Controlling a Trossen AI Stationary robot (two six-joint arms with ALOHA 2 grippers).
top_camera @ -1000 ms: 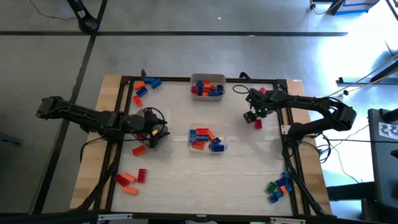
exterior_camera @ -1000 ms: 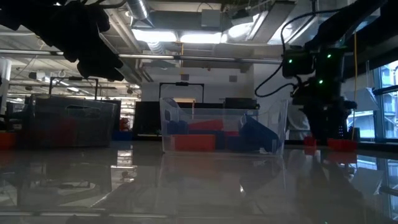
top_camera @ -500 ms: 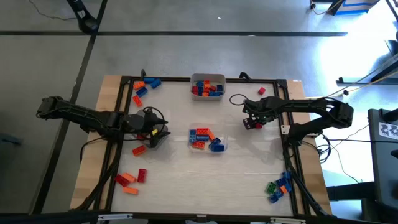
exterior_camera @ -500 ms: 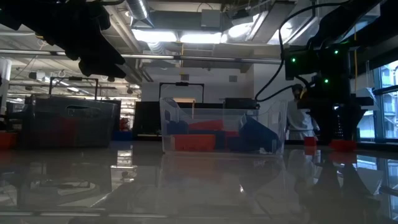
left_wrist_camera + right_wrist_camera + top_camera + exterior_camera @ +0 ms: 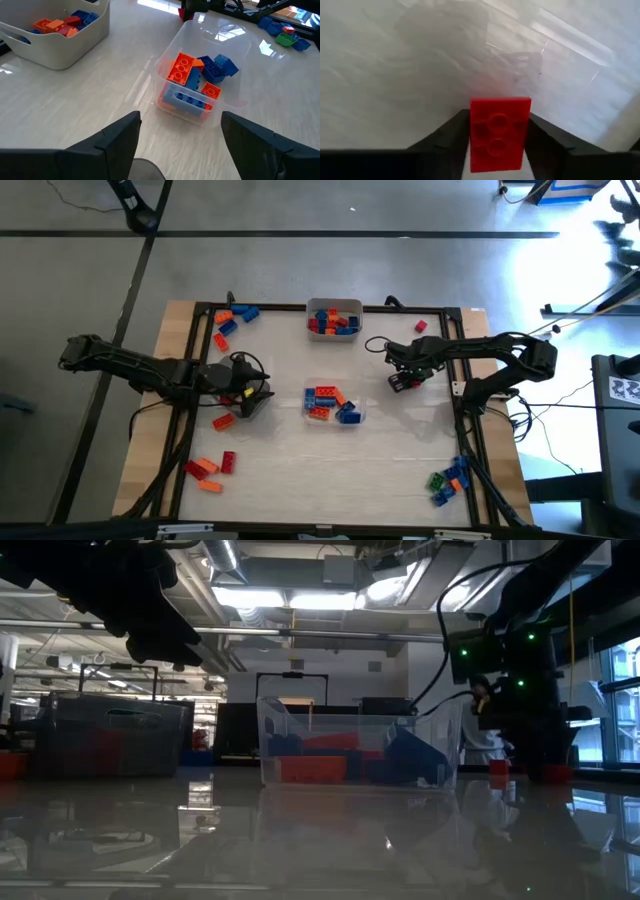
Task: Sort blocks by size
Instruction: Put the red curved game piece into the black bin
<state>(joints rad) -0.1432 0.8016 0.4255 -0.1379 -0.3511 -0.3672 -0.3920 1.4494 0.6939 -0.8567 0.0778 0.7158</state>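
Note:
A small red block (image 5: 499, 131) with its studs up lies between the fingers of my right gripper (image 5: 403, 381), right of the clear tray (image 5: 352, 420); the gripper is shut on it. My left gripper (image 5: 180, 150) hangs open above the table, left of that tray, with nothing between its fingers. The clear tray holds orange and blue blocks (image 5: 196, 80). A white tray (image 5: 334, 304) at the far edge also holds blocks. One orange block (image 5: 224, 421) lies on the table just near of my left gripper (image 5: 252, 395). My right gripper pinches the red block by two opposite side faces (image 5: 472, 131), one finger on each side. The fingers (image 5: 451, 136) come from above and point down. The block stays level with its studs up; I cannot tell whether it is clear of the table.
Loose blocks lie in heaps at the far left (image 5: 230, 320), near left (image 5: 210, 466) and near right (image 5: 450, 480) corners of the table. A single red block (image 5: 421, 326) sits near the far right. Bare table lies between the clear tray and the near edge.
My right gripper has swung a little toward the table's left and near edges and sunk over the red block, which lay beside its fingers a second ago and now sits between them. The block has stayed in place.

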